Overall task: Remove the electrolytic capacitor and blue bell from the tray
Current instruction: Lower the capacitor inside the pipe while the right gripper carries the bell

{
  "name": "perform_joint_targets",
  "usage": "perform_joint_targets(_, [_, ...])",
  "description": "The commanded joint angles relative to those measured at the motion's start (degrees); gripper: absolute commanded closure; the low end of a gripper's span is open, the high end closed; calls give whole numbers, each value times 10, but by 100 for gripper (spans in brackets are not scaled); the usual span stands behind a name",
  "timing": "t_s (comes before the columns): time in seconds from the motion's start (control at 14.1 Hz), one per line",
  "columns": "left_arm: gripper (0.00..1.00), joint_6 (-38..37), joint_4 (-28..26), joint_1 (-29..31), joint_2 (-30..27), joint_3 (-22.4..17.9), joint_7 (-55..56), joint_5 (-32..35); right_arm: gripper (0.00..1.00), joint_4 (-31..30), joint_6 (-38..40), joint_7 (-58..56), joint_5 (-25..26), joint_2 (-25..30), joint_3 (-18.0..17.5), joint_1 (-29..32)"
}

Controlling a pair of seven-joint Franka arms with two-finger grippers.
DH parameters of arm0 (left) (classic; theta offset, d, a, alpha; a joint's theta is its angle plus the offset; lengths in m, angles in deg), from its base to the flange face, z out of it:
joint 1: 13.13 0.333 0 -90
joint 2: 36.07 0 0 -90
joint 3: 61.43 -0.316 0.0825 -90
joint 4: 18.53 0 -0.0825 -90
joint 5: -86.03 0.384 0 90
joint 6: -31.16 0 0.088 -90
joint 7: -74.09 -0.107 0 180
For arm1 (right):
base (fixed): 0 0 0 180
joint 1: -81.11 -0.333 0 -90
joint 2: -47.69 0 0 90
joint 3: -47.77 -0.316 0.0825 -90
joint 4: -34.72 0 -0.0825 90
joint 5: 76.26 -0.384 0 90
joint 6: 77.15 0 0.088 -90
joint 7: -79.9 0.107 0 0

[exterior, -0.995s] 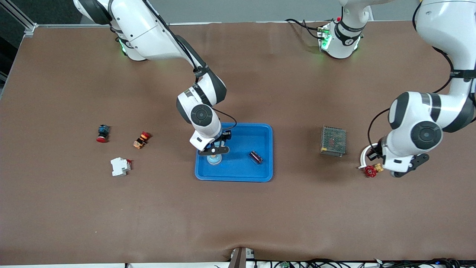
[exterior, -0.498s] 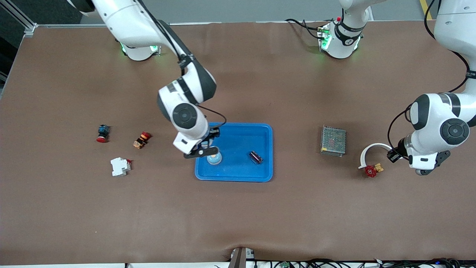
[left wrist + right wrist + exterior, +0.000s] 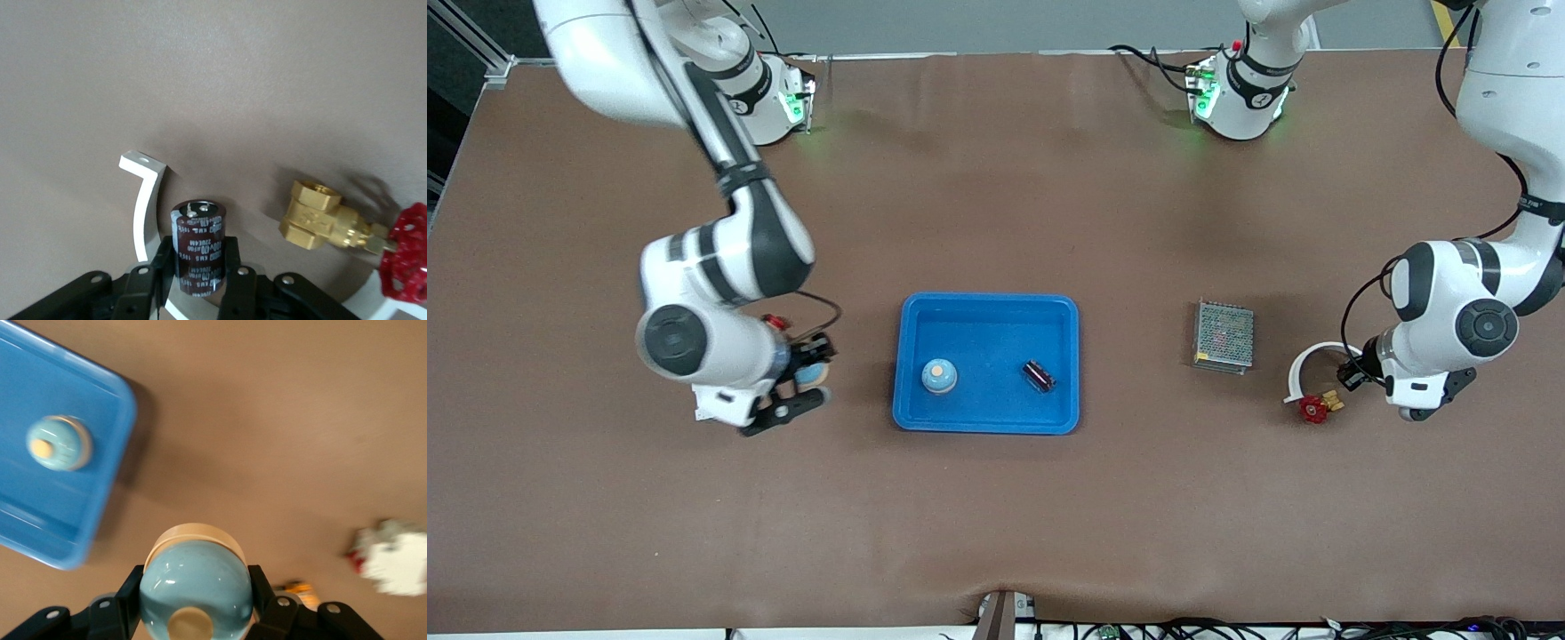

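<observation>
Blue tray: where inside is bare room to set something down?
Blue plastic tray: the half toward the robots' bases is bare, also the gap between pale-blue dome bell and dark cylindrical capacitor. Crowded: the strip nearer the camera holding both.

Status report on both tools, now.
Right tool shut on bell, over table beside blue tray. Left tool shut on capacitor, over white bracket. Tray holds second bell, second capacitor. Mesh box sits between left tool and tray.
</observation>
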Motion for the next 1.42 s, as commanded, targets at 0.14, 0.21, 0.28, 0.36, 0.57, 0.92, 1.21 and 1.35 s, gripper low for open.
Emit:
perform_joint_targets(0.14, [57, 6, 4, 6, 10, 3, -5, 17, 54, 8, 5, -164, 78, 1, -12, 68])
perform_joint_targets(0.21, [13, 6, 4, 6, 8, 3, -5, 17, 54, 8, 4, -187, 84, 0, -12, 79])
perform_joint_targets(0.28, [0, 6, 5, 5, 6, 4, -3, 17, 54, 8, 4, -213, 84, -1, -12, 92])
perform_joint_targets(0.36, [0, 2, 8, 3, 5, 4, -3, 17, 54, 9, 0, -245, 84, -3, -12, 105])
perform_joint_targets(0.57, [0, -4, 9, 1, -11, 8, -4, 18, 54, 4, -64, -359, 93, -6, -12, 139])
perform_joint_targets(0.92, [0, -58, 44, -3, -28, 47, 3, 17, 54, 4, -114, -487, 91, -42, -12, 192])
perform_joint_targets(1.21, [0, -96, 89, -4, -30, 109, 7, 17, 54, -1, -160, -543, 92, -72, -12, 207])
perform_joint_targets(1.35, [0, -96, 99, -22, -29, 125, 19, 11, 54, -6, -176, -562, 92, -86, -12, 213])
